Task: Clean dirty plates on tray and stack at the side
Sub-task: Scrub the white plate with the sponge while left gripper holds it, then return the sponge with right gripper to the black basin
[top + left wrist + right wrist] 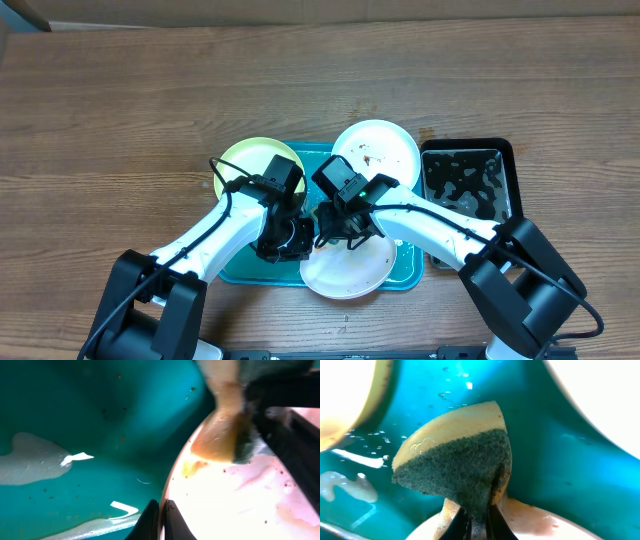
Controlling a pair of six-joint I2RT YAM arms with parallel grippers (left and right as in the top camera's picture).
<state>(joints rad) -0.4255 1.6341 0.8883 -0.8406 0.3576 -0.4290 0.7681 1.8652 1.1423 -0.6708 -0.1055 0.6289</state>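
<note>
The teal tray (pixel 405 270) holds three plates. A pale yellow-green plate (pixel 245 158) lies at its far left, a white plate with brown specks (pixel 385 150) at its far right, and a white plate (pixel 350 275) at the near edge. My left gripper (pixel 161 517) is shut on the rim of the near white plate (pixel 235 500). My right gripper (pixel 479 522) is shut on a yellow sponge with a dark green scouring face (pixel 457 460), held over that plate's edge (pixel 530 520). The sponge also shows in the left wrist view (pixel 220 435).
A black rectangular tub (pixel 468 180) with wet contents stands right of the tray. Soapy puddles lie on the tray floor (pixel 30 465). The two arms meet over the tray's middle (pixel 315 215). Brown wooden table (pixel 120 110) surrounds everything.
</note>
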